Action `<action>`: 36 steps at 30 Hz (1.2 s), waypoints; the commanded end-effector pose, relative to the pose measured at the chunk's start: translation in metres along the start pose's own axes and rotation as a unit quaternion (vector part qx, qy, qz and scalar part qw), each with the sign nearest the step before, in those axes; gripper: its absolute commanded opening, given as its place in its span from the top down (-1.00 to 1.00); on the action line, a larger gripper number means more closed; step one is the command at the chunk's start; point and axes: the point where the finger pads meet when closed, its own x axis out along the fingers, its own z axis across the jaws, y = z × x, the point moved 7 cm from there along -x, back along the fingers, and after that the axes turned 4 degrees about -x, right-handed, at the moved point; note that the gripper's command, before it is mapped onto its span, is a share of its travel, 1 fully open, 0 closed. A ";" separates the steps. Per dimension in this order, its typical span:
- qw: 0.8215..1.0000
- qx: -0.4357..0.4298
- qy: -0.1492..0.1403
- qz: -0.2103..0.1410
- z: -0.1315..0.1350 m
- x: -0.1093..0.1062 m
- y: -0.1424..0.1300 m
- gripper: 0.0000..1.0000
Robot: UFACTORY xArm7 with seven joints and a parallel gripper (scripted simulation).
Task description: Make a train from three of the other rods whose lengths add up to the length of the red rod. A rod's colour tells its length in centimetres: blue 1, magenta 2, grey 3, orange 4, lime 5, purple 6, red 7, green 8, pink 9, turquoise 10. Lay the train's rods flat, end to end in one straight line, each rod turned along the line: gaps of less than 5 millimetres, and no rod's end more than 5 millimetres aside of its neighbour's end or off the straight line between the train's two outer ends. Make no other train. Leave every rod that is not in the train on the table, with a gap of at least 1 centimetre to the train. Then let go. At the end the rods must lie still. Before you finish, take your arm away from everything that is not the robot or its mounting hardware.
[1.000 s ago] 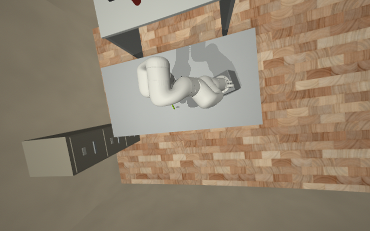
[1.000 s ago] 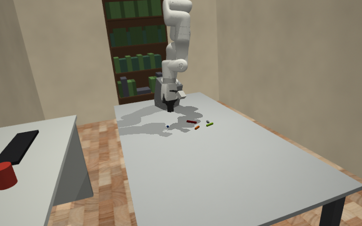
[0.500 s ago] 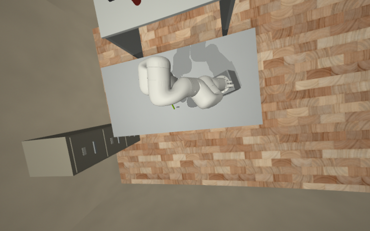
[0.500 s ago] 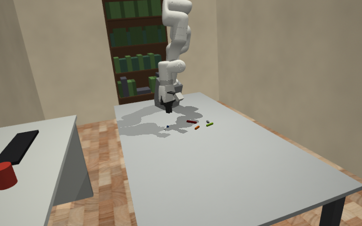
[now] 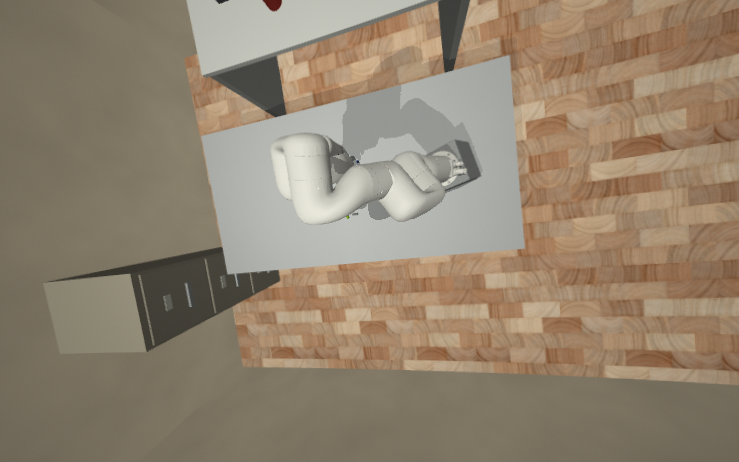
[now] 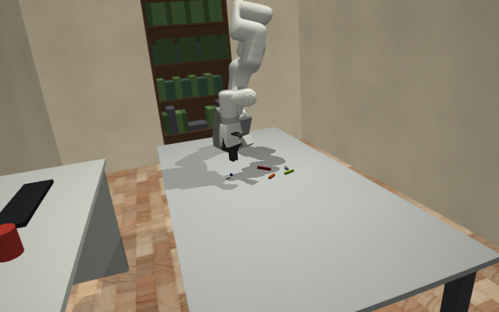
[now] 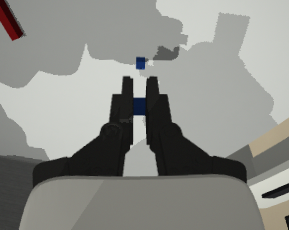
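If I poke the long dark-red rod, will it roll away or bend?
The long dark-red rod probably won't roll far, since its sides look flat. It looks straight, so it's likely stiff. Being thin, it may feel light.

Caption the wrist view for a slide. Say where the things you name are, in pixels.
Gripper (image 6: 233,159) (image 7: 139,91) shut on a blue rod (image 7: 139,106), with another blue rod (image 6: 231,174) (image 7: 140,63) on the table and the red rod (image 6: 264,168) (image 7: 8,20) upper left.

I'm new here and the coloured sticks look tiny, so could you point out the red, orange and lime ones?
Red rod (image 6: 264,168) (image 7: 6,19): exterior and wrist views, on its upper side.
Orange rod (image 6: 271,175): exterior view, its middle.
Lime rod (image 5: 348,216) (image 6: 289,171): top view, visible bit; exterior view, middle.
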 end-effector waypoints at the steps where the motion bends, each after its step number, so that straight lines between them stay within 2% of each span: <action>1: 1.000 0.000 -0.004 0.007 0.002 0.023 0.000 0.92; 7: 1.000 0.000 -0.004 0.007 0.002 0.048 0.000 0.92; 15: 1.000 0.000 -0.004 0.007 0.002 0.063 0.000 0.92; 36: 1.000 0.000 -0.004 0.007 0.002 0.065 0.000 0.92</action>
